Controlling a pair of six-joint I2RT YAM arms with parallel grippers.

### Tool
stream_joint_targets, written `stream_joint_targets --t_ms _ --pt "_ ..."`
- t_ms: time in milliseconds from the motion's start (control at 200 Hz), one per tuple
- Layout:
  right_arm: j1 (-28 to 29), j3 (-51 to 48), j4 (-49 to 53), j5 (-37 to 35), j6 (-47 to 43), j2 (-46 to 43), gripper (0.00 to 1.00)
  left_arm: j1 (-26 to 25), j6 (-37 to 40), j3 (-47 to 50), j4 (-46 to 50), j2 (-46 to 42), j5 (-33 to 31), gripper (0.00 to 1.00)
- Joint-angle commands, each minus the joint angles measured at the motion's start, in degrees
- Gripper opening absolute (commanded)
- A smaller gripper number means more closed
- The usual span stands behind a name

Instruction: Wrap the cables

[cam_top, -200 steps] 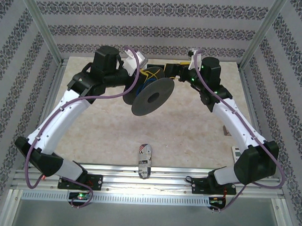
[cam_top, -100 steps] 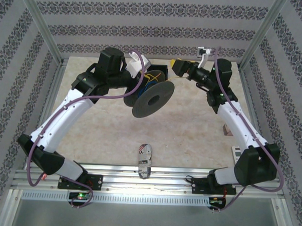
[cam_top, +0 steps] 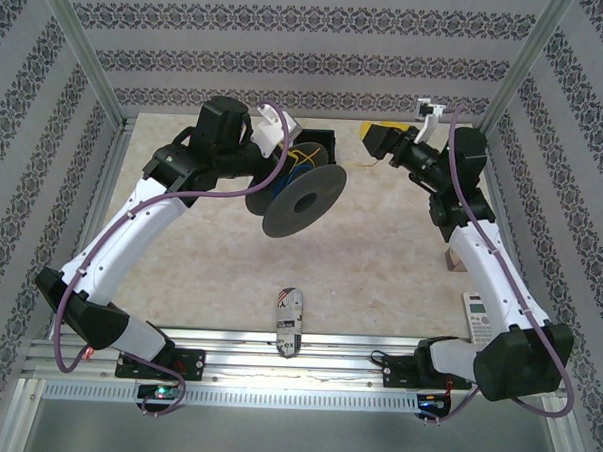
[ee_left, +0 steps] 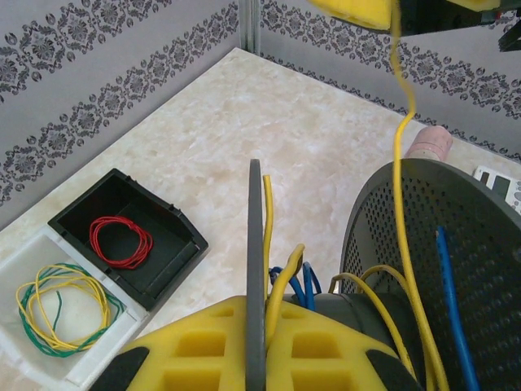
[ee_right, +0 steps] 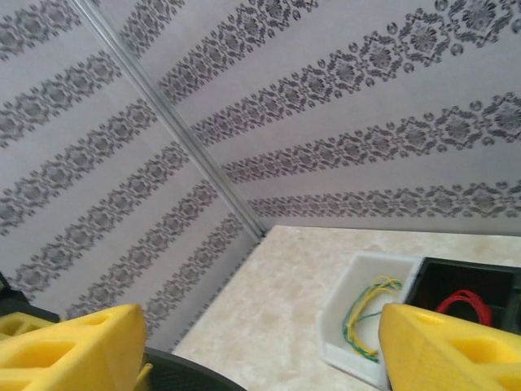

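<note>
left gripper [ee_left: 256, 342] clamps one flange of the black spool [cam_top: 305, 198], held above the table [cam_top: 380, 259]; right gripper [cam_top: 373, 137] hangs near it on the right, jaws spread wide. the yellow cable [ee_left: 404, 155], partly wound, rises from the spool's core to the right gripper's pad [ee_left: 358, 12].

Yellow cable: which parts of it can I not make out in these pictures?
Its upper end: in the left wrist view the top edge cuts off where the yellow cable reaches the right end effector.
Most of its windings on the spool: same view, hidden by the perforated flange and the left end effector.
Its run in the top external view: too thin to follow.
</note>
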State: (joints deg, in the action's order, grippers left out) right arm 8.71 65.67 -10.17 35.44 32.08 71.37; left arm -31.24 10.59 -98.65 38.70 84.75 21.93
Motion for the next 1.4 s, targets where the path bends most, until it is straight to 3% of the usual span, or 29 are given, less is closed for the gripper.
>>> stream_joint_targets --t_ms 0,265,585,754,1064,1204,1394 --pt "-0.65 2.87 5.56 -0.87 -6.48 -0.89 0.75 -1.1 1.07 -1.27 -1.39 -0.9 0.14 0.0" --pt "0.15 9.98 20.51 -2.55 -18.5 -1.37 0.79 -2.06 4.01 -4.57 3.79 1.37 -3.59 0.0" --pt "7.44 20.64 39.81 -11.33 -33.05 2.65 0.78 -3.73 6.27 -8.8 8.72 5.5 -6.07 0.0" --pt "9.57 22.66 44.11 -19.83 -37.11 5.36 0.77 -4.15 6.64 -10.25 9.72 6.04 -6.25 0.0" --pt "11.33 23.78 45.63 -23.85 -39.49 9.18 0.73 -4.72 7.24 -12.65 11.32 6.9 -6.5 0.0" --pt "12.1 23.97 44.83 -27.74 -40.24 9.58 0.64 -4.79 7.49 -13.36 12.09 7.5 -6.42 0.0" --pt "12.39 24.86 44.45 -31.79 -41.35 8.92 0.22 -4.88 7.69 -13.36 12.62 7.98 -6.79 0.0"
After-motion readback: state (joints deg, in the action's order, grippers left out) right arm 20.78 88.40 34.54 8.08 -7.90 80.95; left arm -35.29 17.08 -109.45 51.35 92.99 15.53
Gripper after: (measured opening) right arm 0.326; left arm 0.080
